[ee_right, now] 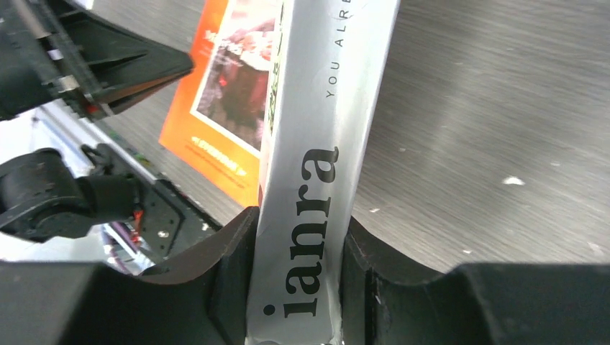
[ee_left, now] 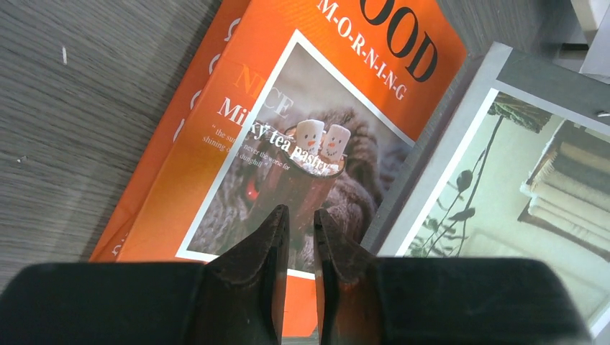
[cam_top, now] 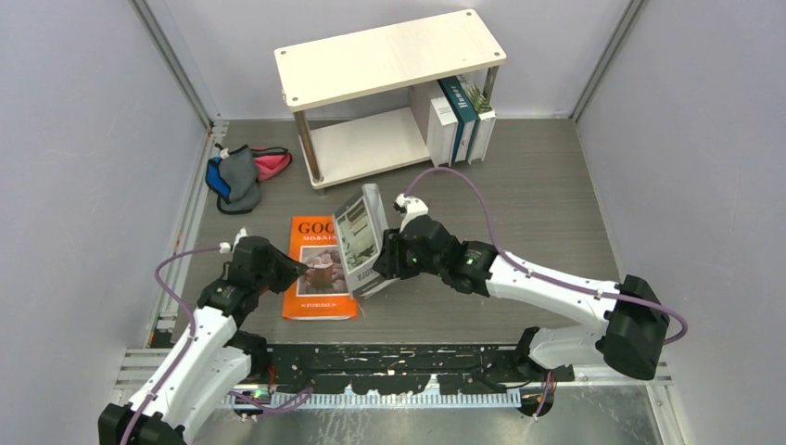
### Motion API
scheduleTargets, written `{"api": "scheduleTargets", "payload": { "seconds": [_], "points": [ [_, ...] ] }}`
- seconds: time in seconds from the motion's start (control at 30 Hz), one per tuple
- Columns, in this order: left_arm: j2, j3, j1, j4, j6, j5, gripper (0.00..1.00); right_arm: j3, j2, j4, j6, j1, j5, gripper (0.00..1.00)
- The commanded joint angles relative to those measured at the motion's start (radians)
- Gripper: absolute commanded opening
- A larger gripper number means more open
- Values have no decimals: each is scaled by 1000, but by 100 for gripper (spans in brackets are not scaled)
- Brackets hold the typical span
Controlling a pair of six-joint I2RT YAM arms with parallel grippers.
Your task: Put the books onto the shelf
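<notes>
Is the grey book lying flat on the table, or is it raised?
Raised and tilted: the right gripper clamps the grey book at its spine, unlike the orange book lying flat beside it.

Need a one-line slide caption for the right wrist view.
Right gripper clamps the grey book across its spine, orange book flat on the table beside it.

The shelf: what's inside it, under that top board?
On its lower board, at the right end, three stand upright: a white-spined book, a teal book and a plant-cover book. The top board doesn't cover the lower board's rear.
</notes>
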Motion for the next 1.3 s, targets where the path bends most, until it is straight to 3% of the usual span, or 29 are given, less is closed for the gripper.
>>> {"api": "scheduleTargets", "payload": {
  "seconds": [0.0,0.3,0.57,0.93,1.27],
  "points": [
    [-20,63,3,-21,10,-26,20,125,-43,-154,-103,-58,52,46],
    [-19,67,1,-23,18,-27,20,342,33,-473,-273,-119,157,47],
    [-11,68,0,-15,21,-25,20,461,135,-589,-364,-119,259,47],
    [15,64,0,10,23,-27,20,505,230,-593,-431,-137,282,47],
    [57,57,0,47,20,-26,20,400,246,-492,-439,-162,237,47]
  ]
}}
